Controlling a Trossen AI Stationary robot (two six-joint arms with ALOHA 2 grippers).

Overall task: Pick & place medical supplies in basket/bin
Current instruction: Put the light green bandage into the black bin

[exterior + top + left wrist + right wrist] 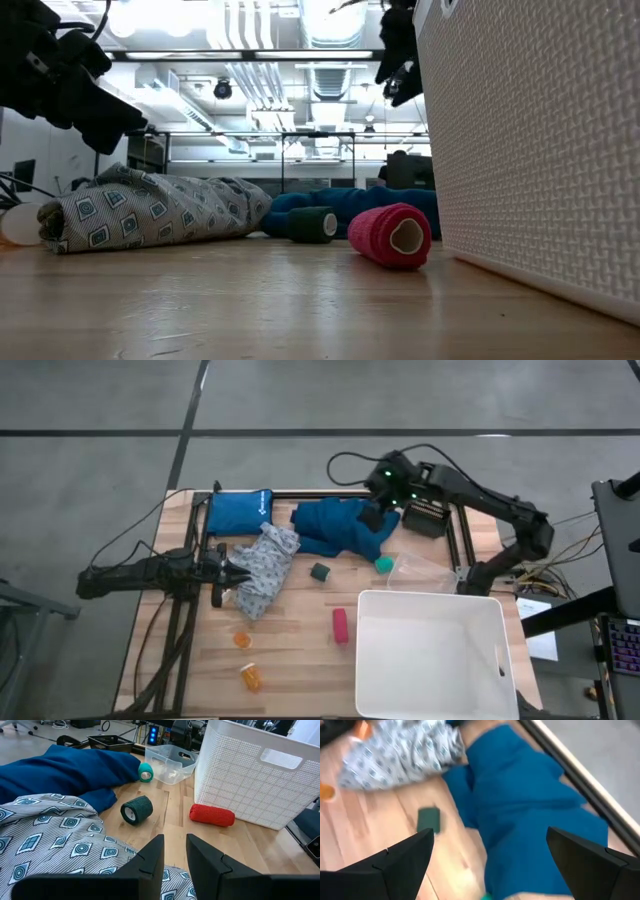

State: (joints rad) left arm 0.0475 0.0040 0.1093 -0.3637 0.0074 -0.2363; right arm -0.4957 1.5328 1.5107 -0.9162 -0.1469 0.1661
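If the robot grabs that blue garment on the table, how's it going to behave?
The blue garment lies crumpled in soft folds, so it will probably hang limp and drape from the fingers rather than hold shape. It spreads wide, so one pinch likely lifts only part, the rest trailing. It may drag the small teal roll beside it.

Cylinder [340,625] just left of tub [437,656]

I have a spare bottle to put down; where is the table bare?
Bare wood lies between the white tub and the orange pill bottles, near the pink-red roll. It is crowded around the patterned cloth and teal cloth.
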